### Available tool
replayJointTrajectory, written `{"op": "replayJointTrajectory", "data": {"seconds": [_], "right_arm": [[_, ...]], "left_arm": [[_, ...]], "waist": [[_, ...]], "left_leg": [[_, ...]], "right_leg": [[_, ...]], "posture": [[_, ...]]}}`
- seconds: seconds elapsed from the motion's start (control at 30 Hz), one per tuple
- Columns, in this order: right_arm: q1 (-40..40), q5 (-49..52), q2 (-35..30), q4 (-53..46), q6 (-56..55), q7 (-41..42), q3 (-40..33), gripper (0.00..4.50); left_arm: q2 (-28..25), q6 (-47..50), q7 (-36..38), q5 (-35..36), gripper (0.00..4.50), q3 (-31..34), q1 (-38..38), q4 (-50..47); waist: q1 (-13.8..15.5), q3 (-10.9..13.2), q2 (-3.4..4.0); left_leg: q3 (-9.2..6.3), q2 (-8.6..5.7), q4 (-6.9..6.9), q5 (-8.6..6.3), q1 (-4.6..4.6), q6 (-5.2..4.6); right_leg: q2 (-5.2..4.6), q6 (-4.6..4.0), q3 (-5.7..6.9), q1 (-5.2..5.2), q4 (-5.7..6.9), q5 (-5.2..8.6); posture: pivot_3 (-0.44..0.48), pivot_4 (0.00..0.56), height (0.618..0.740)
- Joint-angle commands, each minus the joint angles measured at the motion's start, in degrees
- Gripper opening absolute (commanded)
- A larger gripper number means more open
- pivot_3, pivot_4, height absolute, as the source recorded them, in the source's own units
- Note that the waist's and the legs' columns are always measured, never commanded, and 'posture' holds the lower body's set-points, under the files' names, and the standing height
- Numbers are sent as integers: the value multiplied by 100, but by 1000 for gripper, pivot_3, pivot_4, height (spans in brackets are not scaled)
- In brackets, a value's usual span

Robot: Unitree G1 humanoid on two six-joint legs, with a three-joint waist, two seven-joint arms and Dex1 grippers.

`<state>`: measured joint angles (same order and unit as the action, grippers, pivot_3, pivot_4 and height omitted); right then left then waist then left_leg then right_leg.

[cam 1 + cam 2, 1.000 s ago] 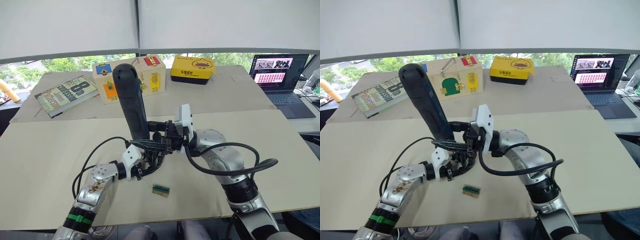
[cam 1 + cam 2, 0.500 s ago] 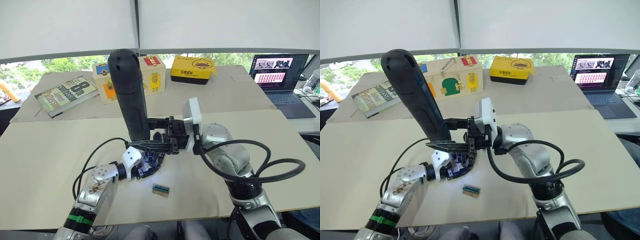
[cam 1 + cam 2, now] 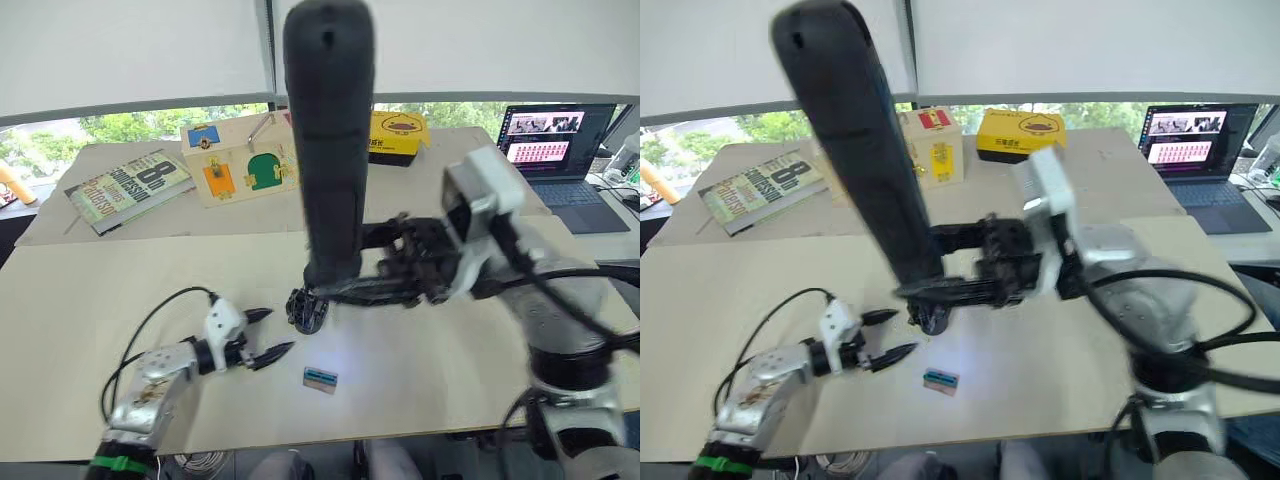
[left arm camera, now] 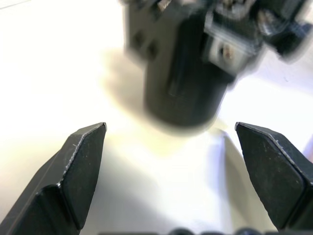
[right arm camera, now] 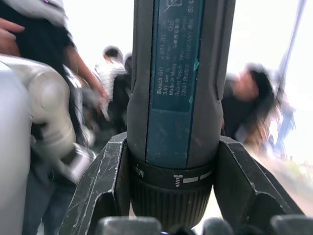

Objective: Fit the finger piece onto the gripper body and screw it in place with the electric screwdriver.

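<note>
The left gripper (image 3: 262,336) has let go of the gripper body (image 3: 307,310) and pulled back to the robot's left; half a second ago its fingers were wrapped around that body, and now they stand apart from it with a gap of bare table (image 3: 90,300) between. Its jaws are spread wide and hold nothing, as the left wrist view confirms, with the black body just ahead of the open fingertips (image 4: 85,147). The gripper body now sits on the table on its own, just above the small green-and-tan rectangle (image 3: 320,378). Whether the finger piece is on it cannot be made out.

To the right, the right gripper (image 3: 345,290) has lifted the electric screwdriver (image 3: 328,140) up and off the body, so the tool stands upright, much nearer the camera. Its jaws are clamped on the tool's lower barrel, one finger (image 5: 105,186) on each side.

Taken together, this looks like the driving step ending, with the screw probably in.
</note>
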<state>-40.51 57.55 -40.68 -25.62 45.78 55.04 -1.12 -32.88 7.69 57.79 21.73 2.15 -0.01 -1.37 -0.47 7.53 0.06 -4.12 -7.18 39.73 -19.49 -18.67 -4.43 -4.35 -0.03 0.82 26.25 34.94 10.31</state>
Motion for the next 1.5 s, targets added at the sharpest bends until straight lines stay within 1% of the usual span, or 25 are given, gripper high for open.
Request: {"op": "replayJointTrajectory", "data": {"seconds": [0.03,0.07,0.1,0.17,0.23,0.27,0.3,0.33,0.37,0.43,0.57,0.83,0.87,0.93,0.97,1.07,1.13,1.2,1.27,1.3,1.33,1.4,1.5], "right_arm": [[-45,-344,-1493,415,1216,-121,-186,1950],[60,-547,-1971,538,1408,-62,-101,1950],[150,-619,-2280,648,1579,-29,-94,1950],[234,-621,-2730,876,2104,-94,-81,1950],[456,-1021,-3219,949,2142,83,198,1950],[685,-1469,-3549,1069,1971,205,546,1950],[833,-1780,-3758,1165,1845,291,790,1950],[957,-1970,-3824,1337,1721,357,905,1950],[1055,-2181,-3864,1540,1574,428,1031,1950],[1125,-2709,-3712,2259,1244,441,1335,1950],[1044,-3562,-3503,3178,570,666,1792,1950],[733,-4120,-3054,3846,271,1309,1909,1950],[691,-4172,-3001,3915,242,1347,1874,1950],[616,-4266,-2930,4033,168,1382,1785,2996],[601,-4309,-2950,4032,83,1409,1729,3303],[658,-4313,-3144,3778,-239,1592,1451,4377],[708,-4252,-3192,3689,-446,1701,1214,4449],[854,-4066,-3272,3612,-1090,2007,751,4449],[1196,-3724,-3159,3472,-2365,2548,34,4449],[1377,-3553,-2998,3369,-2987,2750,-317,4449],[1532,-3449,-2827,3253,-3449,2806,-586,4449],[1800,-3213,-2528,2926,-3844,2914,-914,4449],[2237,-2695,-2083,2199,-3970,3096,-1131,4449]], "left_arm": [[-489,246,810,849,4470,529,38,-539],[-604,258,884,930,4470,640,8,-563],[-687,252,937,987,4470,745,-22,-537],[-869,239,1184,1145,4470,946,-16,-484],[-1010,96,1495,1204,4470,1046,9,-448],[-1086,57,1655,1233,4470,1082,-12,-417],[-1125,35,1752,1245,4470,1101,-39,-391],[-1142,27,1814,1258,4470,1117,-75,-363],[-1156,11,1879,1272,4470,1121,-111,-345],[-1161,28,1946,1277,4470,1101,-142,-357],[-1167,113,1987,1272,4470,1101,-75,-451],[-1243,191,1942,1200,4470,1107,-3,-542],[-1259,180,1926,1180,4470,1118,12,-534],[-1313,251,1873,1171,4500,1134,57,-528],[-1394,491,1864,1250,4500,1131,87,-517],[-1430,414,1681,1022,4500,1199,207,-378],[-1425,200,1570,818,4500,1234,292,-276],[-1394,-155,1287,508,4500,1387,388,-107],[-1421,-501,1079,254,4500,1559,546,28],[-1448,-680,1006,125,4500,1636,656,74],[-1465,-807,973,50,4500,1706,771,113],[-1466,-1087,937,-71,4500,1851,1014,222],[-1433,-1394,870,-153,4500,2065,1300,395]], "waist": [[65,26,-2],[128,30,-2],[171,32,-4],[204,36,-6],[190,47,8],[173,48,8],[163,50,9],[142,51,7],[129,57,1],[109,92,7],[83,119,22],[63,123,28],[67,123,28],[65,123,28],[64,123,28],[71,125,31],[81,126,34],[92,126,34],[104,127,32],[109,127,32],[110,126,31],[96,126,30],[111,127,29]], "left_leg": [[1,-1,6,-2,-10,-3],[0,0,6,-3,-24,-5],[-1,-1,15,-3,-46,-6],[-2,-2,21,-3,-72,-8],[2,-3,22,-3,-77,-7],[2,-4,20,-3,-88,-8],[3,-1,19,-3,-96,-7],[3,-1,17,-3,-99,-7],[3,0,16,-3,-100,-7],[6,-3,29,-3,-108,-7],[20,-3,62,-2,-114,-5],[20,9,61,4,-114,5],[20,9,61,4,-113,5],[20,6,65,4,-114,5],[20,5,66,4,-114,4],[19,6,65,4,-114,4],[19,6,65,4,-114,5],[19,6,65,4,-114,5],[19,6,65,4,-115,5],[18,7,65,4,-112,5],[18,7,65,4,-111,5],[19,7,64,3,-103,5],[19,7,65,4,-90,5]], "right_leg": [[-4,0,2,5,2,0],[-8,1,7,13,-2,0],[-10,2,12,28,-5,-1],[-15,4,18,50,-7,-4],[-12,4,14,59,-5,-4],[-13,4,14,72,-7,-4],[-10,4,18,80,-6,-4],[-10,3,21,83,-6,-3],[-10,3,26,82,-11,-3],[-16,4,27,80,-14,-4],[-18,12,15,79,-1,-13],[-7,0,16,83,5,-21],[-7,-1,15,83,6,-21],[-8,0,15,82,4,-21],[-8,2,13,82,5,-22],[-7,2,15,83,6,-22],[-7,2,16,84,6,-22],[-6,2,17,84,5,-22],[-6,2,17,84,4,-22],[-5,2,19,81,4,-22],[-5,2,19,80,4,-22],[-4,2,17,73,5,-22],[-5,3,16,59,5,-23]], "posture": [[0,150,740],[0,150,740],[0,150,740],[0,150,740],[0,150,740],[0,150,740],[0,150,740],[0,150,740],[0,150,740],[0,150,740],[0,150,740],[0,150,740],[0,150,740],[0,150,740],[0,150,740],[0,150,740],[0,150,740],[0,150,740],[0,150,740],[0,150,740],[0,150,740],[0,150,740],[0,150,740]]}}
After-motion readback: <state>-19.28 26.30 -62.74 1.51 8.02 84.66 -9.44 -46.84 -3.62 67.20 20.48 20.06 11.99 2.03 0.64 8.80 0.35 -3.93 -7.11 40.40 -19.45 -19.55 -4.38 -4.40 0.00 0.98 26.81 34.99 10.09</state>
